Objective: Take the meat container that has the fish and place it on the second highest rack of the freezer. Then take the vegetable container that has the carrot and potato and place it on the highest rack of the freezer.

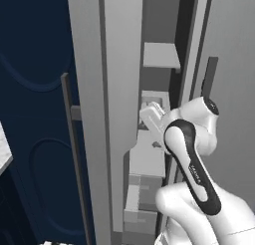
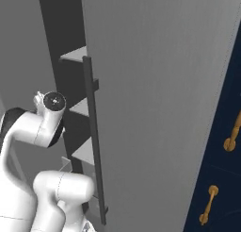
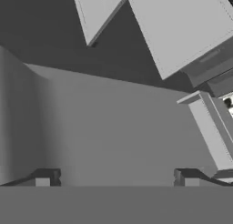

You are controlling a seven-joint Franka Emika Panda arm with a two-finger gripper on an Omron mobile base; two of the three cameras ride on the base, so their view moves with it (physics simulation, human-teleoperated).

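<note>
Base cams flank freezer (image 1: 149, 139) close, hand cam inside

The tall grey freezer door (image 2: 160, 99) looks like matt brushed metal, its dark bar handle (image 2: 94, 141) smooth; the flat grey racks (image 1: 160, 55) appear plain matt; brass-coloured cabinet handles (image 2: 234, 132) shine.

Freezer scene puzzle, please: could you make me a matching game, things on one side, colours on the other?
Things:
1. freezer door handle
2. cabinet handles
3. robot arm
4. cabinet front

Colours:
A. white with dark joints
B. dark grey
C. navy blue
D. golden

Pairs: 1-B, 2-D, 3-A, 4-C
</note>
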